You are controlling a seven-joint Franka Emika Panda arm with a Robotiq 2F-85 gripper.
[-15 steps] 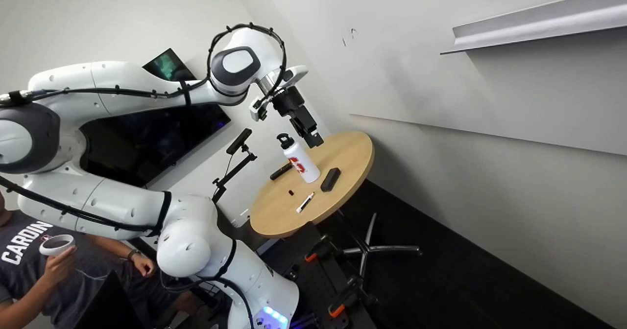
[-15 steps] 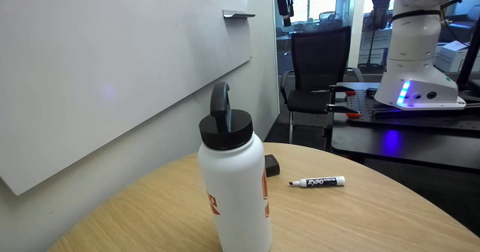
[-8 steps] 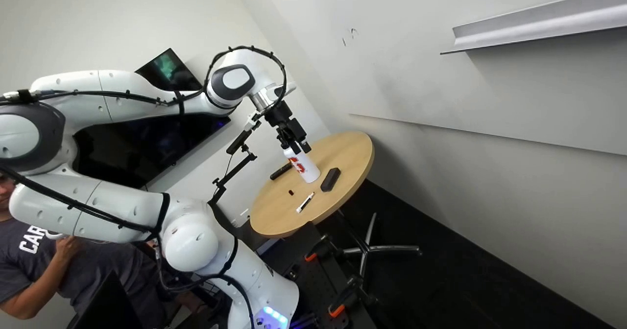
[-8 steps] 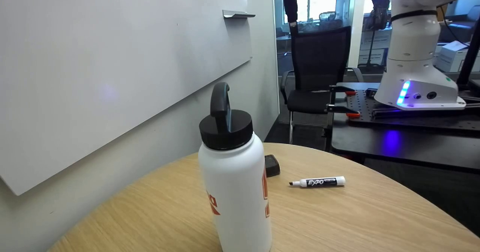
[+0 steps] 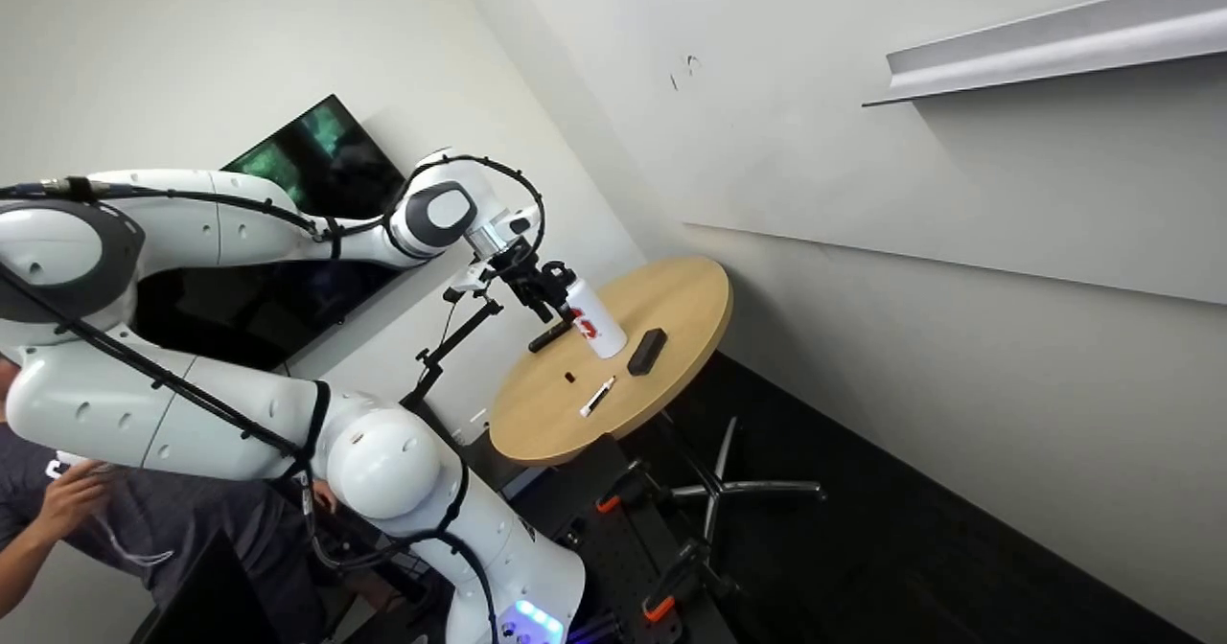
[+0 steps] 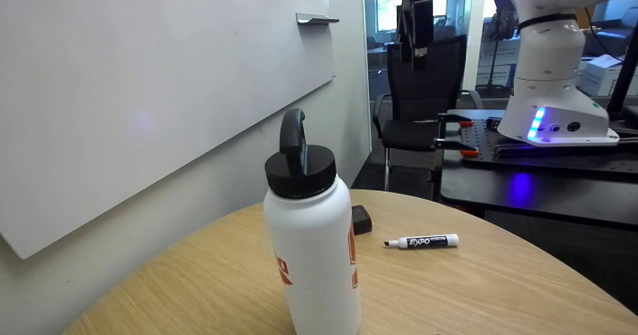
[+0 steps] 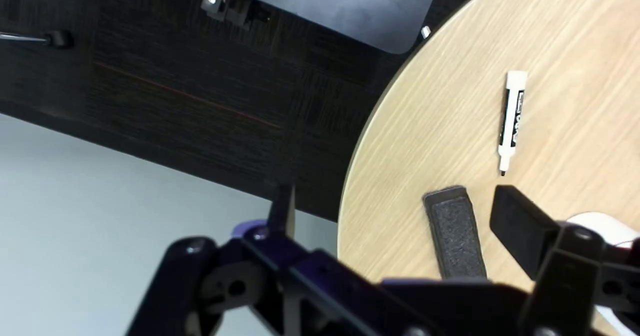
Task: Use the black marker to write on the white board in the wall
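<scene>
The black marker (image 5: pixel 598 397) lies on the round wooden table, in both exterior views (image 6: pixel 421 242). It has a white body, black label and bare black tip; it also shows in the wrist view (image 7: pixel 512 121). The white board (image 6: pixel 149 76) fills the wall and bears small dark marks; it also shows in an exterior view (image 5: pixel 786 155). My gripper (image 7: pixel 396 192) is open with nothing between its fingers. In an exterior view my gripper (image 5: pixel 556 314) hangs above the table by the bottle; it also shows in an exterior view (image 6: pixel 413 65). The marker lies apart from the fingers.
A white bottle (image 6: pixel 314 245) with red print stands on the table (image 6: pixel 498 295). A black eraser (image 7: pixel 457 236), a small black cap (image 5: pixel 569 377) and a black cylinder (image 5: pixel 549 334) lie on it. A ledge (image 6: pixel 316 20) juts from the board. A camera stand (image 5: pixel 460 328) is behind.
My gripper has moved down and leftward in an exterior view, away from the board, uncovering the bottle's lid. The marker, bottle and eraser have not moved. The seated person has shifted.
</scene>
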